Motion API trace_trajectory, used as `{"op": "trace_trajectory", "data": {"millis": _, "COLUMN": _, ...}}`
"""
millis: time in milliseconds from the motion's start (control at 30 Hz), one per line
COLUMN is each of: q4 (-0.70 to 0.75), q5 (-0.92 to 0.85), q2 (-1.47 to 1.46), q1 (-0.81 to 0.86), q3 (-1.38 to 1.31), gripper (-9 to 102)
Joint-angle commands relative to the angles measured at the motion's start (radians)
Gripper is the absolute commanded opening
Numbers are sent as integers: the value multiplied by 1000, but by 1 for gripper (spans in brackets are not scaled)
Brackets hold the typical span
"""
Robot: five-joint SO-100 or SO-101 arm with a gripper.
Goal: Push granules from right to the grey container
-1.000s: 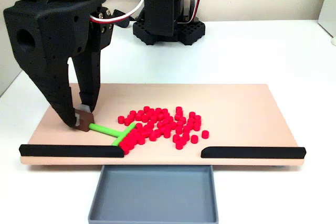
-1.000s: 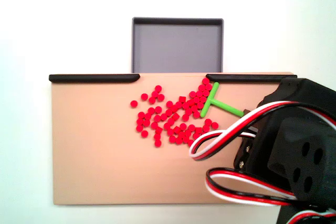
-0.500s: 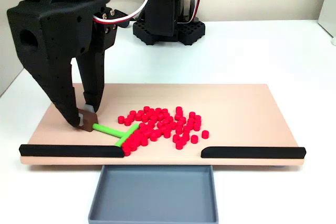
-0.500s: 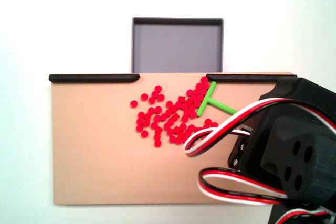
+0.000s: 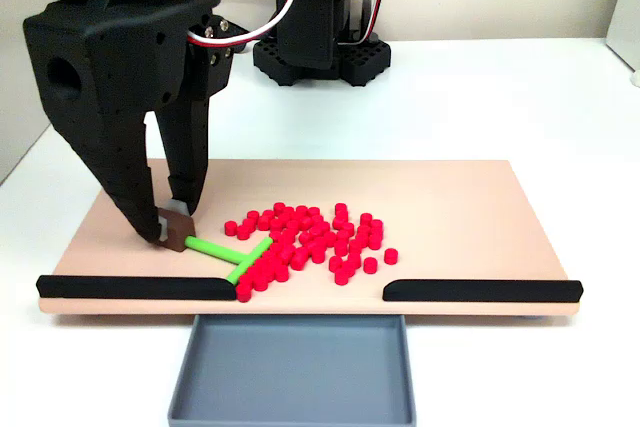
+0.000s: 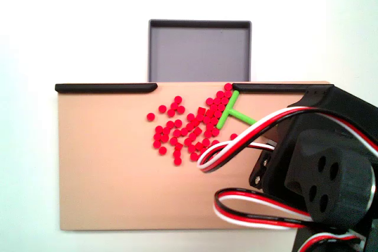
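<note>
Currently the hand (image 5: 172,225) is closed on a small brown block at the stem end of the green T-shaped pusher (image 5: 228,257), low over the beige board (image 5: 450,202) near its left end in the front fixed view. The pusher's crossbar touches the granules (image 5: 310,242), which lie clustered near the middle of the board, some at the gap between the two black strips (image 5: 135,287) along the front edge. The grey container (image 5: 292,372) sits on the desk (image 5: 480,97) just below that gap, holding no granules.
</note>
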Motion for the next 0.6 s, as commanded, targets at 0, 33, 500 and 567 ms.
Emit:
{"op": "trace_trajectory", "data": {"millis": 0, "q4": -3, "q5": 9, "q2": 20, "q1": -12, "q3": -11, "gripper": 0}}
{"op": "trace_trajectory", "data": {"millis": 33, "q4": -3, "q5": 12, "q2": 20, "q1": -12, "q3": -12, "gripper": 0}}
{"op": "trace_trajectory", "data": {"millis": 500, "q4": -3, "q5": 31, "q2": 17, "q1": -20, "q3": -17, "gripper": 0}}
{"op": "trace_trajectory", "data": {"millis": 567, "q4": -3, "q5": 32, "q2": 17, "q1": -20, "q3": -17, "gripper": 0}}
